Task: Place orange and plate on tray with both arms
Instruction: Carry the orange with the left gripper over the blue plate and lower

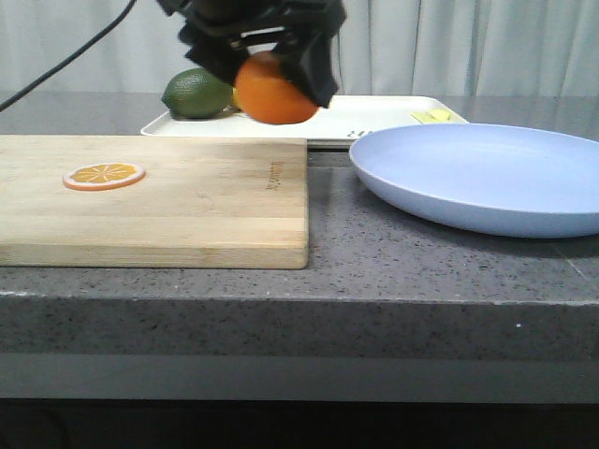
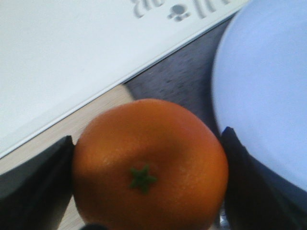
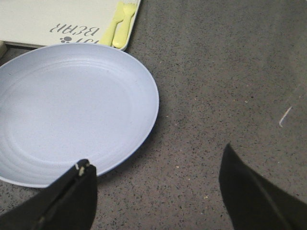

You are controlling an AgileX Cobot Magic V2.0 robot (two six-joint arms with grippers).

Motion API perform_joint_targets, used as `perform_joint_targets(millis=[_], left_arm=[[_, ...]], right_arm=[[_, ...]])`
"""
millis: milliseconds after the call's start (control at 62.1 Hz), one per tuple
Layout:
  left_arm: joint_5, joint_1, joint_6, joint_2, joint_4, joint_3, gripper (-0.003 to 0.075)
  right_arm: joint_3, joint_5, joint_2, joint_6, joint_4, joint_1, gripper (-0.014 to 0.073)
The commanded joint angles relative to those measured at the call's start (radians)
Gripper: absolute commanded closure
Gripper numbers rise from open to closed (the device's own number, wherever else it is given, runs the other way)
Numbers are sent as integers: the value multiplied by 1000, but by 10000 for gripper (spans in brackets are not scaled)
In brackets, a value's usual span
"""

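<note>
The left gripper [image 1: 278, 70] pinches the round bright-orange orange [image 1: 275, 90] by its sides, lifted above the cutting board's far edge, just short of the flat cream-white tray [image 1: 374, 120]. It looks firm, slightly slippery (a mid-height grip suits it). The right gripper [image 3: 158, 184] hangs spread beside the stiff, shallow pale-blue plate [image 3: 72, 110], best pinched at its rim, toward the right edge.

Bench layout, seen from the front

Cutting board [image 1: 154, 201] lies left, plate [image 1: 487, 178] right, tray [image 1: 374, 120] behind both; an avocado [image 1: 195, 94] sits on the tray, a slice [image 1: 103, 175] on the board, the orange [image 1: 274, 91] held above.
</note>
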Motion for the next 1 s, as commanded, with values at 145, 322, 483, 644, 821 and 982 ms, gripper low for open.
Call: perform_joint_targets(millis=[145, 322, 483, 644, 821, 982], left_arm=[[-42, -126, 9, 46, -1, -169, 278], [-42, -191, 9, 142, -1, -276, 278], [-48, -221, 9, 211, -1, -344, 278], [-46, -232, 9, 258, -3, -390, 278], [-40, -232, 9, 268, -5, -389, 271], [-31, -234, 9, 268, -6, -389, 146]], right_arm=[[-30, -65, 10, -12, -3, 1, 50], [-30, -65, 10, -12, -3, 1, 50], [-30, -65, 10, -12, -3, 1, 50], [-30, -65, 10, -12, -3, 1, 50], [-30, -65, 10, -12, -3, 1, 50], [-30, -65, 10, -12, -3, 1, 50]])
